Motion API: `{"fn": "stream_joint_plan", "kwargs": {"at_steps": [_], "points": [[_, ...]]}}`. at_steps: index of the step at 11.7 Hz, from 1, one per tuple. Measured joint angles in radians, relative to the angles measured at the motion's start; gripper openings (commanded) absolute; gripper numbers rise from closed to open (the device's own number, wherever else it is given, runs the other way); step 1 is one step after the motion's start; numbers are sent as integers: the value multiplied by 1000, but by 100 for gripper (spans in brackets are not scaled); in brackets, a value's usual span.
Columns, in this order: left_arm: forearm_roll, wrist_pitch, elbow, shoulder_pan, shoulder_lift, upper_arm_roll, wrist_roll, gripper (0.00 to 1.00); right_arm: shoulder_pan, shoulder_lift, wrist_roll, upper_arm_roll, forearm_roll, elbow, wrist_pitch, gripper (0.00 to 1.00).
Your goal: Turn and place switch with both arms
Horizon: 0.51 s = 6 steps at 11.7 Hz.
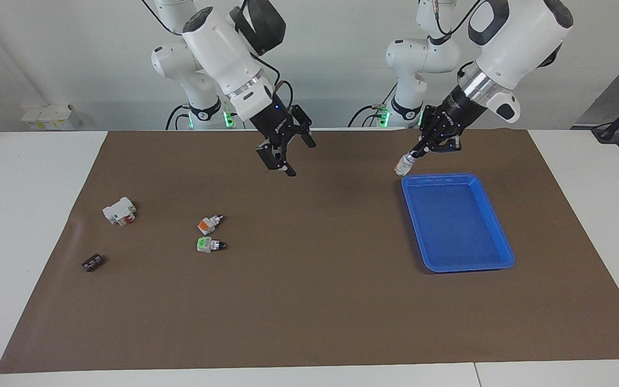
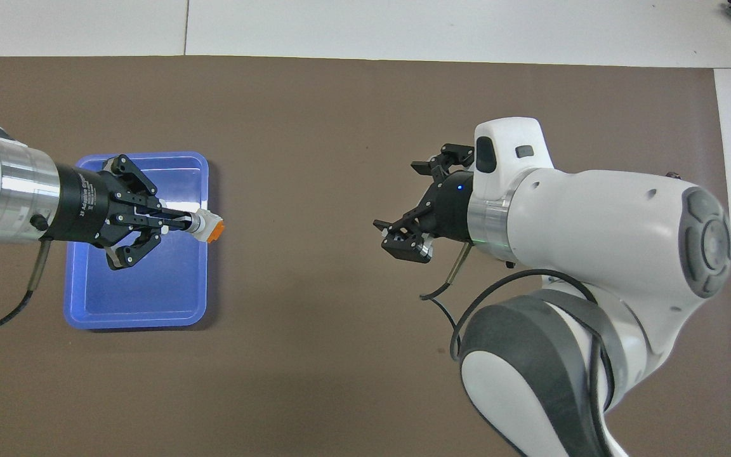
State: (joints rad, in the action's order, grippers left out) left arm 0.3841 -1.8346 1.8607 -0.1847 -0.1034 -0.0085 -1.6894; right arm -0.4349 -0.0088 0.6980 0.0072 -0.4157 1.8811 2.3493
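The switch [image 1: 403, 167], whitish with an orange face [image 2: 209, 226], hangs in the air by its knob end, with my left gripper [image 1: 412, 157] shut on it. In the overhead view the left gripper [image 2: 185, 221] holds it over the rim of the blue tray [image 1: 460, 226], at the edge toward the right arm's end; the tray [image 2: 150, 292] holds nothing. My right gripper [image 1: 300, 159] hangs open and holds nothing above the brown mat, well apart from the switch. Its wide jaws [image 2: 400, 202] show in the overhead view.
On the mat toward the right arm's end lie an orange-faced switch with a silvery tip [image 1: 208, 223], a green-faced switch [image 1: 209, 245], a white breaker with red [image 1: 119, 210] and a small black part [image 1: 91, 263]. The right arm hides most of them from overhead.
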Motion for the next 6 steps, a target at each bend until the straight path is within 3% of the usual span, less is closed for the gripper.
{"fn": "stream_joint_plan", "kwargs": {"at_steps": [4,6], "points": [[-109,-126,240,21,-18,-1,379,0,100,4,-424,-3,274,-7,-21,100],[-118,-206,333,56,-22,0,522,0,167,4,-523,-4,326,-46,-141,100]]}}
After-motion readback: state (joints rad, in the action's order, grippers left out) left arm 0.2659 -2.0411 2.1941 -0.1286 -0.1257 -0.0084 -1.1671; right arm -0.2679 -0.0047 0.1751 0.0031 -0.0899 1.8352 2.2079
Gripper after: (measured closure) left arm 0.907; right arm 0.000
